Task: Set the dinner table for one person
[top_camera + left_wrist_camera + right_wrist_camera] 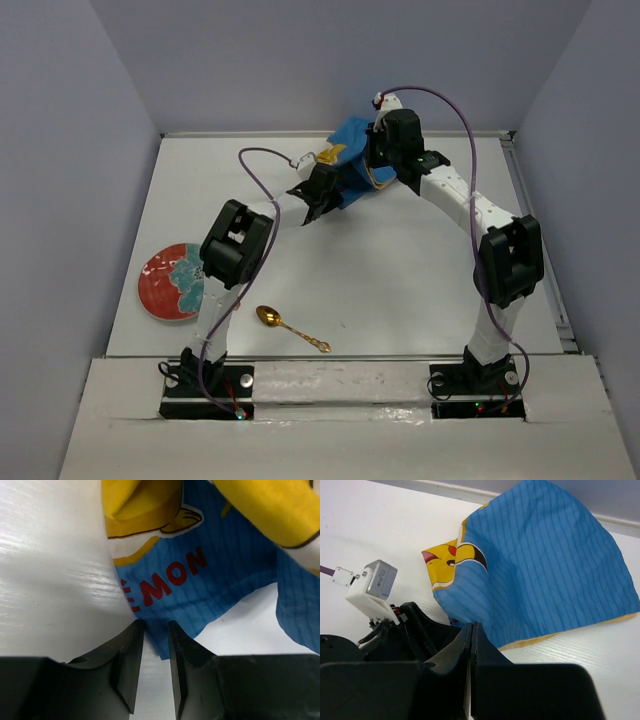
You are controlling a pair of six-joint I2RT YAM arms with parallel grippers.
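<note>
The blue placemat (352, 165) with a yellow Pikachu print lies bunched at the far middle of the white dinner table (400, 280). My right gripper (374, 172) is shut on a fold of the placemat (545, 570), which rises like a tent from its tips (471, 626). My left gripper (328, 196) is at the placemat's left edge. In the left wrist view it (155, 627) is slightly open, with a corner of the placemat (210, 580) lying between its tips. A gold spoon (290, 328) and a red and teal plate (175, 282) lie near the front left.
The back wall runs just behind the placemat. The left arm's wrist and white camera mount (372, 587) sit close beside my right gripper. The plate lies by the table's left edge, next to the left arm's elbow (235, 245).
</note>
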